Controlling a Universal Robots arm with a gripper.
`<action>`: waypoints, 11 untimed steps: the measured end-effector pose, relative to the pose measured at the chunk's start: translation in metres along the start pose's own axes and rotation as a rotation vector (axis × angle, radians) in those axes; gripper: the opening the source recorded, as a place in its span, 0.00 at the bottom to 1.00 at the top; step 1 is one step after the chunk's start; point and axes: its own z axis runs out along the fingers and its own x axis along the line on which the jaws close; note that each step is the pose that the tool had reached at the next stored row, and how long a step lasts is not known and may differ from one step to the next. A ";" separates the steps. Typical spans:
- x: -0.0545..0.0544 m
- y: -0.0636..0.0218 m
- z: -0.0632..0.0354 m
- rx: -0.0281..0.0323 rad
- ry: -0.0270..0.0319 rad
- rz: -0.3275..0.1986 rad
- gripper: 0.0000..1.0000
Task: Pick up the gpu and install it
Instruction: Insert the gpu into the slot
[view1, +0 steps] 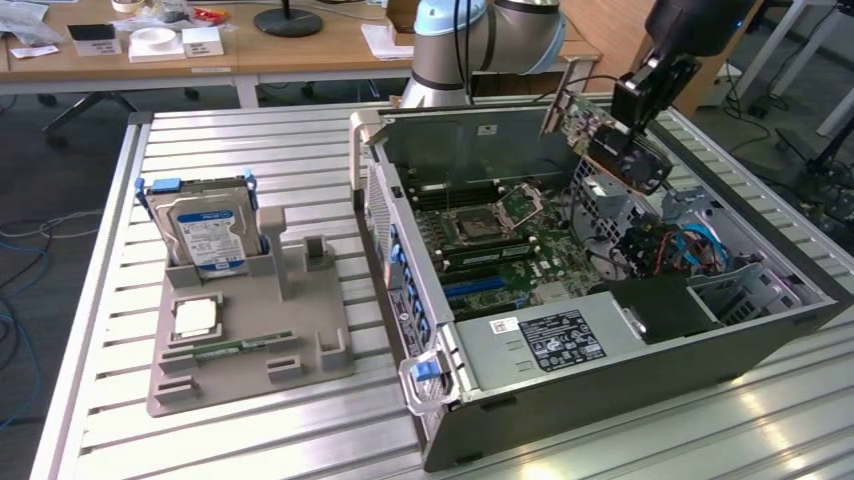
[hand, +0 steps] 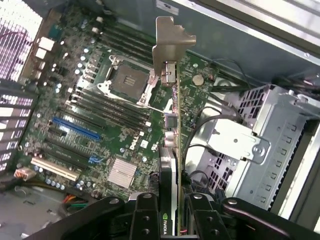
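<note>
The gripper (hand: 172, 210) is clenched on the gpu (hand: 173, 130), seen edge-on, its long axis running away from the fingers to the silver bracket (hand: 170, 45). In the exterior view's upper right the card hangs tilted above the open case (view1: 601, 370). The blue slot (view1: 474, 290) lies below it, toward the frame's centre (the card's connector edge is hidden).
</note>
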 end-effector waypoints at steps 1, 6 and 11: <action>0.000 0.0000 0.0001 -0.0001 0.0007 -0.013 0.27; 0.000 0.0000 0.0004 -0.0006 0.0045 -0.078 0.27; 0.000 0.0000 0.0006 -0.0011 0.0083 -0.143 0.27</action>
